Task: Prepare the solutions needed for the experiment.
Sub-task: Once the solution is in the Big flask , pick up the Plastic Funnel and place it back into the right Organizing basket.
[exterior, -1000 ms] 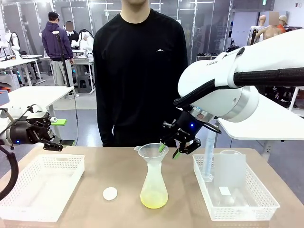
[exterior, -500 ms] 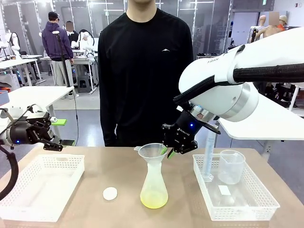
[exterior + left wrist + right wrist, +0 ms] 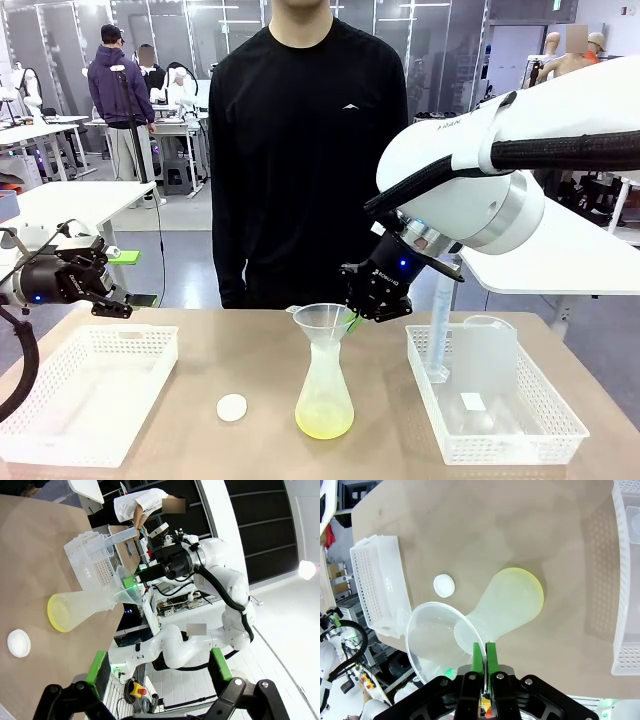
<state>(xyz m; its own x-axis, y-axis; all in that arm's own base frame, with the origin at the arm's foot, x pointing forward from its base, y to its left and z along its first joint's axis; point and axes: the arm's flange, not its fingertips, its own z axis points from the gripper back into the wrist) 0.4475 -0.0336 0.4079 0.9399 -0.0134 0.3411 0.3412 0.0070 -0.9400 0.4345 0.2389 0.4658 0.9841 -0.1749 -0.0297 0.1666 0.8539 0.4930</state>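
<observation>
Standing upright, neck up, flask (image 3: 324, 385) holds solutions (image 3: 323, 427); right gripper (image 3: 350, 320) pinches funnel (image 3: 318, 320) rim.

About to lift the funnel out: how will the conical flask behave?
Probably steady: the conical flask has a wide base and a shallow pale yellow solution. Likely light, so it might rise with the funnel the right gripper pinches.

Bright even indoor light, soft shadows, wrist views wide-angle distorted

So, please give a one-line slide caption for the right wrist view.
Right gripper pinches the funnel rim atop a flask holding pale yellow solution.
</observation>
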